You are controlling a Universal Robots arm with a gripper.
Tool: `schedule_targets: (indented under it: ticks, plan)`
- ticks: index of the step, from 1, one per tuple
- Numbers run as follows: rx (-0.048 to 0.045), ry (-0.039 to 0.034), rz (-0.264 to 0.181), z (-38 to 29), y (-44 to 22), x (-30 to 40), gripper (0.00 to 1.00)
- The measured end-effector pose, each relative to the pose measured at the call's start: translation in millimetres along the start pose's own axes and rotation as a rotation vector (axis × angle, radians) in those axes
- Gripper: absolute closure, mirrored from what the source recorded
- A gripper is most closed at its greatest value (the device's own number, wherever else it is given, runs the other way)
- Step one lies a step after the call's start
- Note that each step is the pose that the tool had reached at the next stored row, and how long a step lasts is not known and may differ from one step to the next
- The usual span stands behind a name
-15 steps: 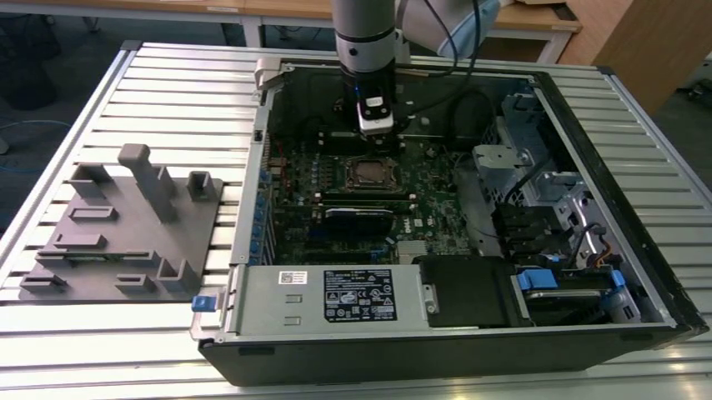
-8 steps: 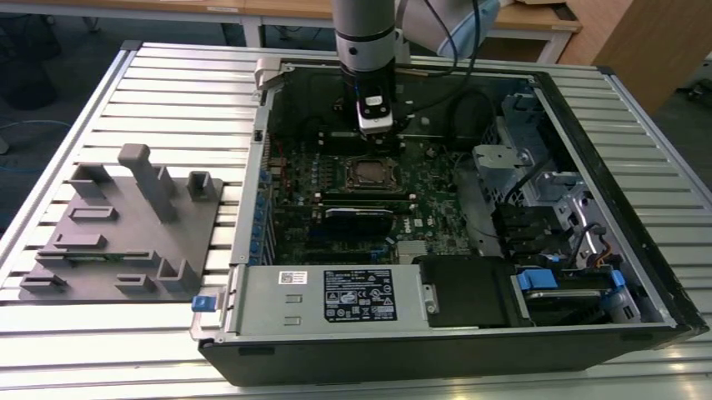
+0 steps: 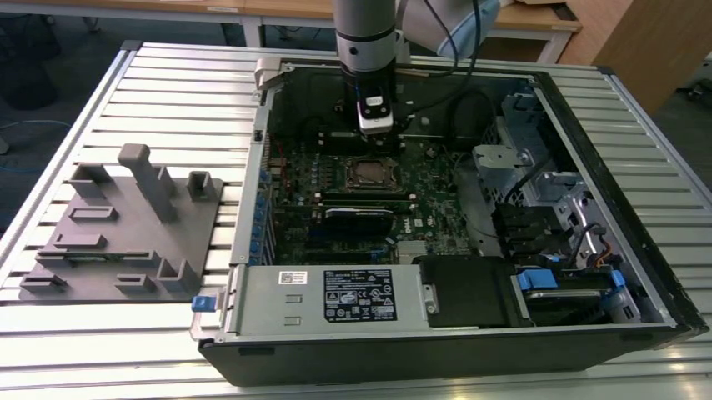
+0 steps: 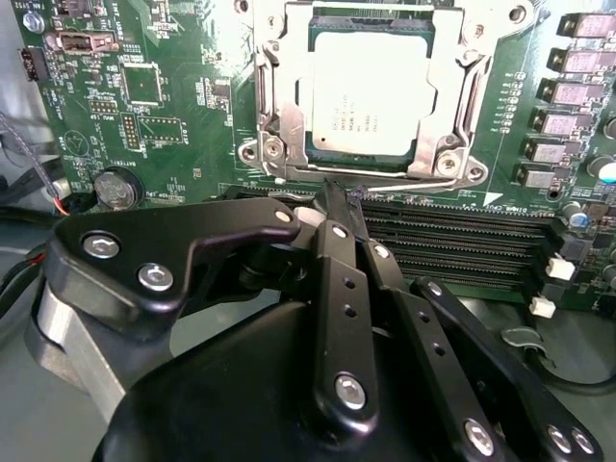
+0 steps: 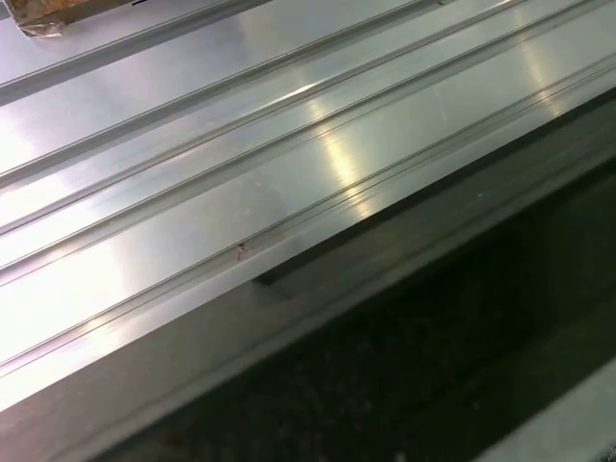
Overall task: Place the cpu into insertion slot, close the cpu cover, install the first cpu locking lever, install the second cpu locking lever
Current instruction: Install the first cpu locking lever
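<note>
The cpu [image 4: 371, 96], with a dull silvery top, lies flat in the insertion slot [image 3: 348, 163] on the green board. The cpu cover [image 4: 285, 106], a silvery frame, lies down around it, and the chip shows through its window. A thin metal lever rod [image 4: 404, 179] runs along the socket edge that faces the memory slots. My gripper [image 4: 336, 195] is shut, with its black fingertips together just off that edge, close to the rod. In the exterior view the gripper [image 3: 376, 127] hangs inside the open case just beyond the socket.
Long black memory slots [image 4: 462, 241] run beside the socket, and a coin battery [image 4: 115, 188] sits on the board. The case stands on a ribbed aluminium table [image 5: 241, 144]. A grey fixture [image 3: 122, 225] lies at the exterior view's left. Power supply [image 3: 333, 292] and drive cages [image 3: 556, 217] fill the case.
</note>
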State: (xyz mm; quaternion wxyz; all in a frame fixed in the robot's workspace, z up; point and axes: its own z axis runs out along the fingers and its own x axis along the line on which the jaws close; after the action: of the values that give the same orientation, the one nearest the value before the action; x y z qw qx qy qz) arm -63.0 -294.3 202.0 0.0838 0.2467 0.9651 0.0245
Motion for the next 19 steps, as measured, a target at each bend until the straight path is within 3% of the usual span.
schedule_targets:
  ticks: [19]
  plan:
    - [0.0026,-0.0016,0.005,0.6,0.1,-0.3,0.9]
